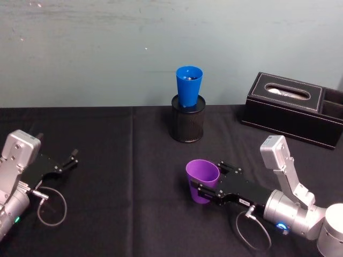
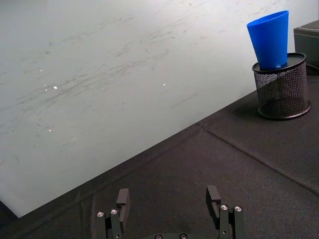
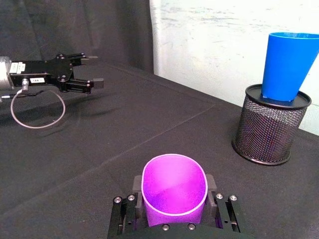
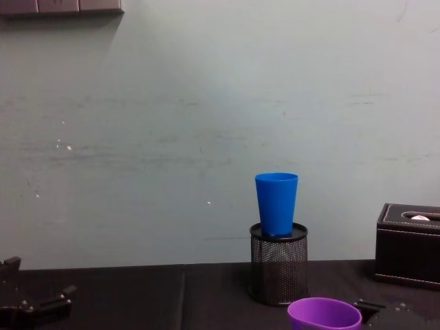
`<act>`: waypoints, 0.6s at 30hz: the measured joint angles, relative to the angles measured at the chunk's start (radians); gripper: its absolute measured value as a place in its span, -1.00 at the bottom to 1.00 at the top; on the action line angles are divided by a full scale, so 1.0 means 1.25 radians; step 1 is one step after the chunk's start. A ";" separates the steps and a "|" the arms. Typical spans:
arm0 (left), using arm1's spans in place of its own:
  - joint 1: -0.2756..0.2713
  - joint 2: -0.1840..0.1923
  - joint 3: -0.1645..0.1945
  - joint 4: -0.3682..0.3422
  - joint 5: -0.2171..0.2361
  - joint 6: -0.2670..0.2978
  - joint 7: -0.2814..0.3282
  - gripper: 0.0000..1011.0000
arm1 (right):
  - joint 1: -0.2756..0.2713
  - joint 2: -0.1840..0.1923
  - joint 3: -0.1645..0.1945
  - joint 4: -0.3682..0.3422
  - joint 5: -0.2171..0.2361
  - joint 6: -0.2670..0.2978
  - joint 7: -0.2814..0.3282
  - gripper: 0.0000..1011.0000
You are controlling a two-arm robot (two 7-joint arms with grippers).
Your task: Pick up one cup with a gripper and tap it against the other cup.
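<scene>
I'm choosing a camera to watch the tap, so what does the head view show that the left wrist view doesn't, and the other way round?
Head view alone: the purple cup between the right gripper's fingers, and most of the black tissue box. Left wrist view alone: the left gripper's open fingers close up. Both: the blue cup standing on the mesh pen holder, on the black tablecloth.

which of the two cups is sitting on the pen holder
The blue cup, upright on the black mesh pen holder at the back. The purple cup sits between the right gripper's fingers instead.
</scene>
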 joint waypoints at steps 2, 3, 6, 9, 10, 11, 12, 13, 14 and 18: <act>0.000 0.000 0.000 0.000 0.000 0.000 0.000 0.98 | 0.000 0.000 0.000 0.000 0.000 0.000 0.000 0.41; 0.000 0.000 0.000 0.000 0.000 0.000 0.000 0.98 | 0.000 0.000 0.000 0.000 0.000 0.000 0.000 0.41; 0.000 0.000 0.000 0.000 0.000 0.000 0.000 0.98 | 0.000 0.000 0.000 0.000 0.000 0.000 0.000 0.44; 0.000 0.000 0.000 0.000 0.000 0.000 0.000 0.98 | 0.000 0.000 0.000 0.000 0.000 0.000 0.000 0.59; 0.000 0.000 0.000 0.000 0.000 0.000 0.000 0.98 | 0.000 0.000 0.000 0.000 0.000 0.000 0.000 0.61; 0.000 0.000 0.000 0.000 0.000 0.000 0.000 0.98 | 0.000 0.000 0.000 0.000 0.000 0.000 0.000 0.65; 0.000 0.000 0.000 0.000 0.000 0.000 0.000 0.98 | 0.000 0.000 0.000 0.000 0.000 0.000 0.000 0.71; 0.000 0.000 0.000 0.000 0.000 0.000 0.000 0.98 | 0.000 0.000 0.000 0.000 0.000 0.000 0.000 0.79; 0.000 0.000 0.000 0.000 0.000 0.000 0.000 0.98 | 0.000 0.000 0.000 0.000 0.000 0.000 0.000 0.81; 0.000 0.000 0.000 0.000 0.000 0.000 0.000 0.98 | 0.000 0.000 0.000 0.000 0.000 0.000 0.000 0.98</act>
